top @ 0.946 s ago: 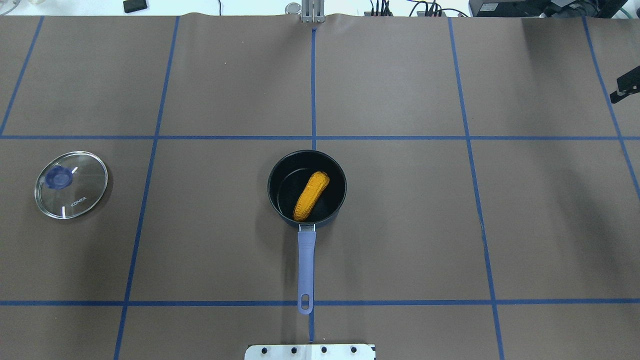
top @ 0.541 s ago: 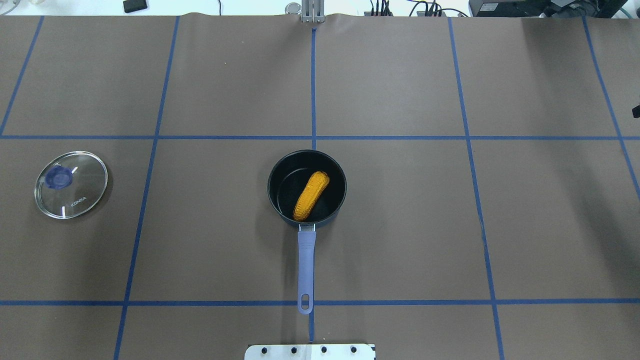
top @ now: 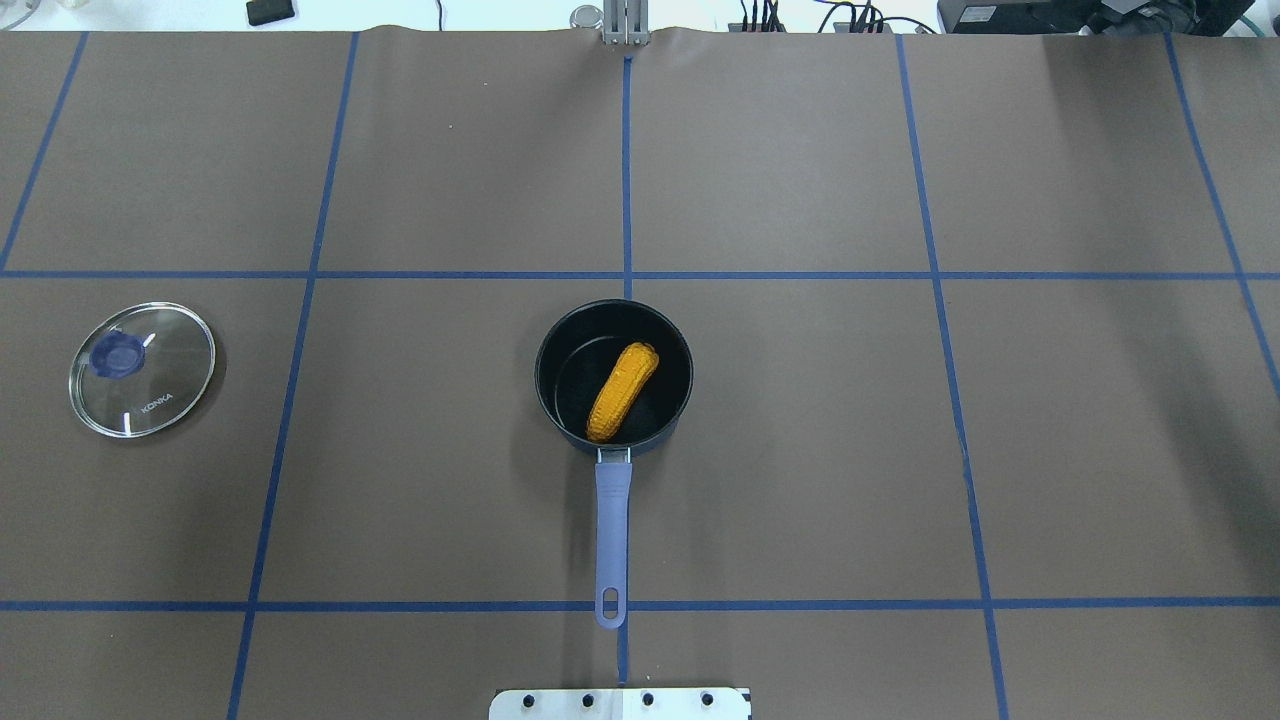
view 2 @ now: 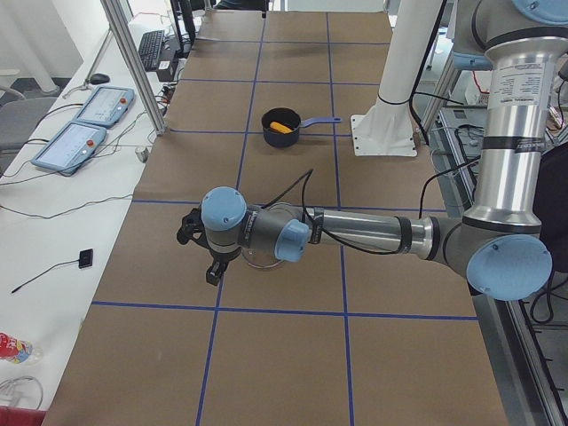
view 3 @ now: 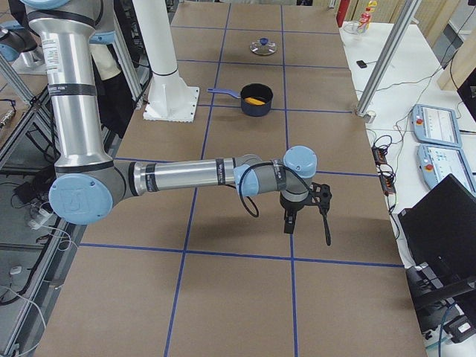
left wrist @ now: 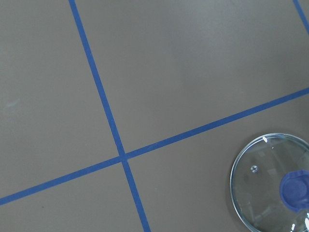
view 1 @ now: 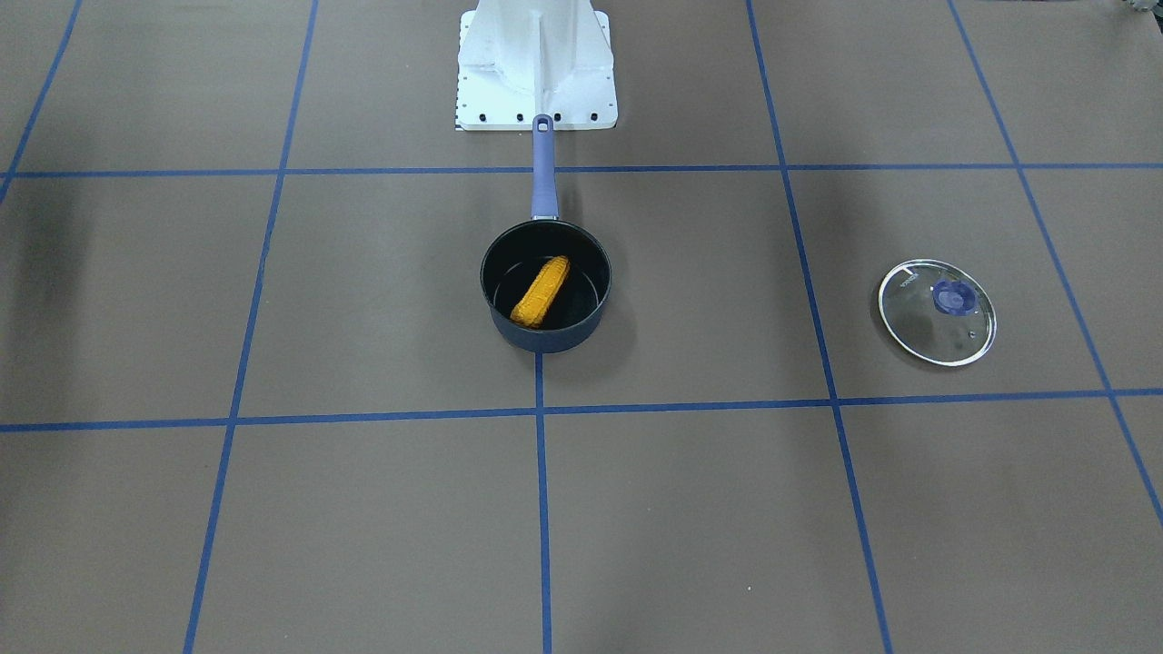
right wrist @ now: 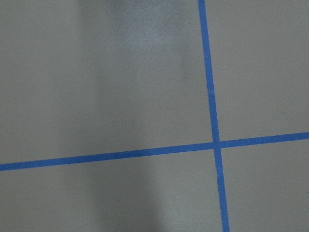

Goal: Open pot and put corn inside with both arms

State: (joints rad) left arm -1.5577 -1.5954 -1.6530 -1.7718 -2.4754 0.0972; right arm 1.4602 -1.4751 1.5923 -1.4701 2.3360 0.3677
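Judging the job done: corn point(top: 622, 392) lies in the pot point(top: 563, 350), lid point(top: 142, 370) at its nine o'clock; we need only retreat. The left gripper point(view 2: 202, 257) and right gripper point(view 3: 307, 223) are both released.

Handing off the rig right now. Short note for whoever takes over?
Left gripper: by the glass lid at the table's left end; open.
Right gripper: over the table at its right end; likewise open.
Pot: centre, uncovered, corn lying inside.
Done: lid off, corn in.
Left: nothing that shows.
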